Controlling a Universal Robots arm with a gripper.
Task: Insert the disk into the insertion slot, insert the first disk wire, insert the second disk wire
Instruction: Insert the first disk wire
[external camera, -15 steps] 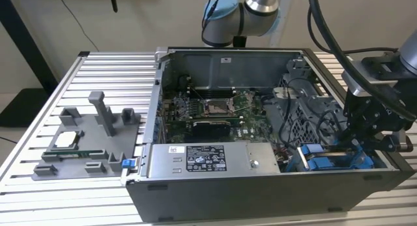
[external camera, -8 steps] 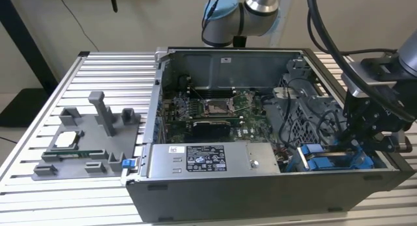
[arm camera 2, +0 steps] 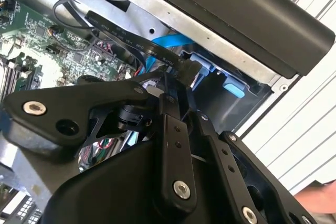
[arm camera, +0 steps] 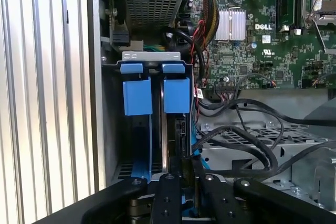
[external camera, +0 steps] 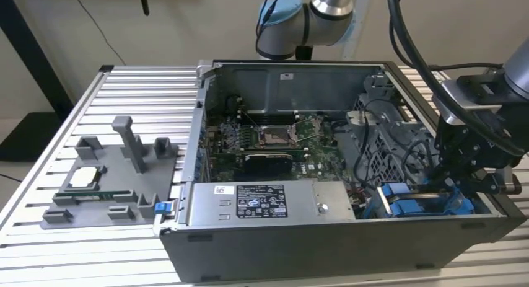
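Open computer case (external camera: 273, 237) on a slatted table (external camera: 49, 175). At about four o'clock in the exterior view, the gripper (external camera: 459, 186) hangs over the insertion slot (arm camera: 111, 129). The disk (arm camera: 176, 95) already sits in it, beside another blue-ended carrier (arm camera: 137, 95). The claw looks clenched on the black plug of a disk wire (arm camera 2: 185, 71), so this seems to be the wire step. Seating the plug would call for a straight, square push. Loose black cables (arm camera: 241, 140) crowd the bay at three o'clock. A grey parts tray (external camera: 108, 181) lies at nine o'clock.
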